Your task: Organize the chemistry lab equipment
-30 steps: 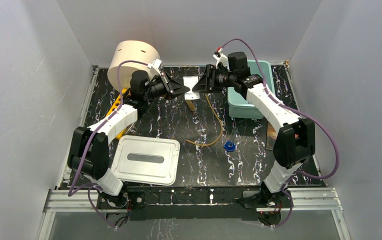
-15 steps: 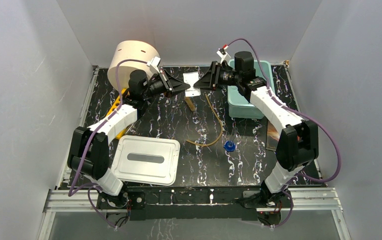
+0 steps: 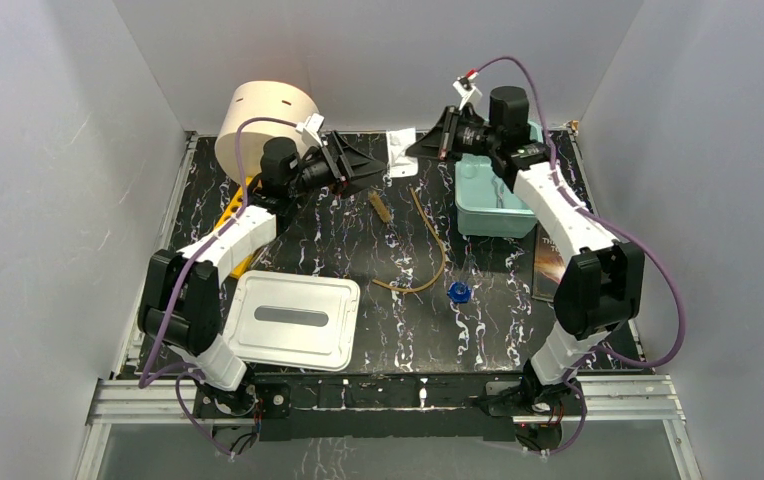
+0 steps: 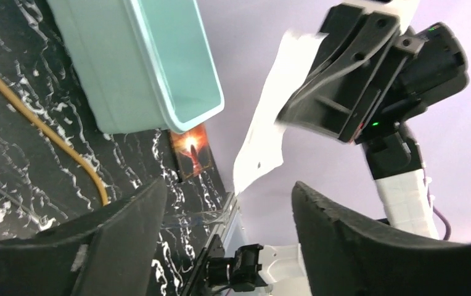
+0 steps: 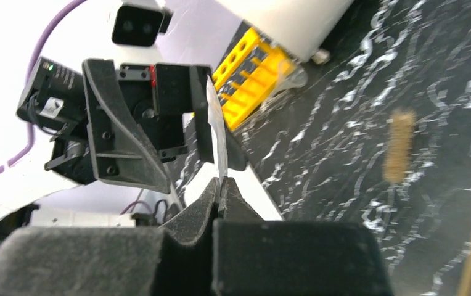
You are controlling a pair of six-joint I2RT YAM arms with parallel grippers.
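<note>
While the right pincer (image 5: 221, 185) clamps one white packet (image 3: 399, 152) aloft over the tabletop's (image 3: 338, 240) far edge at 12 o'clock, the left pincer (image 4: 228, 188) gapes open just beside it, not touching. Down below: one tan rubber tube (image 3: 438, 250), one brush (image 3: 381, 207), and one teal bin (image 3: 493, 222) at 2 o'clock.

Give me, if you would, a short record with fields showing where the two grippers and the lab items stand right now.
right gripper: shut on the white packet, held in the air at the back of the table
left gripper: open, facing the packet, holding nothing
teal bin: back right, below the right arm
tan rubber tube: lying curved mid-table
brush: on the table, left of the tube's far end
yellow holed rack: back left, partly hidden by the left arm
</note>
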